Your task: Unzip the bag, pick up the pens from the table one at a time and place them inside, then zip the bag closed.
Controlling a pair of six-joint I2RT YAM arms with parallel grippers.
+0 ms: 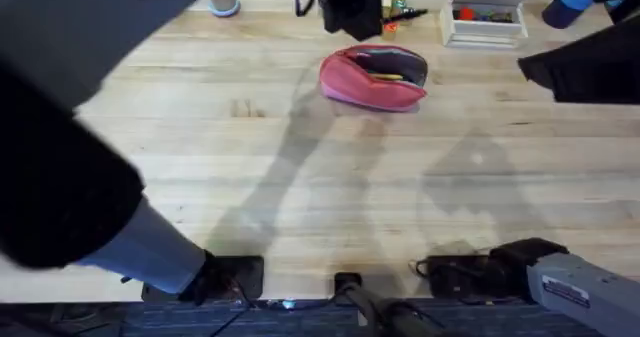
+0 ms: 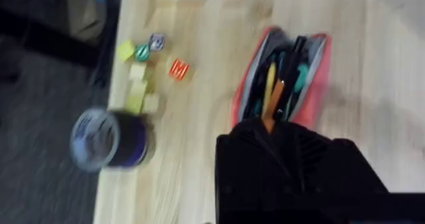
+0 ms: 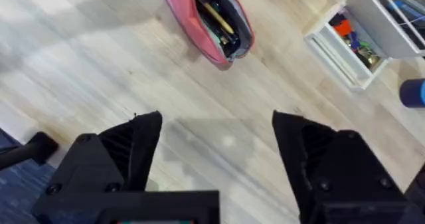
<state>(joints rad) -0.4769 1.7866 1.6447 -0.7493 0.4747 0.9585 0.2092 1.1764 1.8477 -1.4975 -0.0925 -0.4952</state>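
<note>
The pink bag (image 1: 373, 79) lies unzipped at the far middle of the table (image 1: 300, 177). In the left wrist view the bag (image 2: 312, 78) gapes open, with a yellow pen (image 2: 269, 78) inside among darker items. My left gripper (image 2: 282, 134) hangs just beyond the bag's far end, and holds an orange-and-black pen. From overhead, the left gripper (image 1: 350, 12) is a dark mass just behind the bag. My right gripper (image 3: 219, 134) is open and empty above bare wood, well away from the bag (image 3: 192, 21).
A white box (image 1: 485, 17) of small items stands at the back right, with a blue cylinder (image 1: 562, 7) beyond it. Small letter blocks (image 2: 149, 48) and a blue-and-white roll (image 2: 109, 141) sit near the table's far edge. The left arm looms large and dark at overhead left.
</note>
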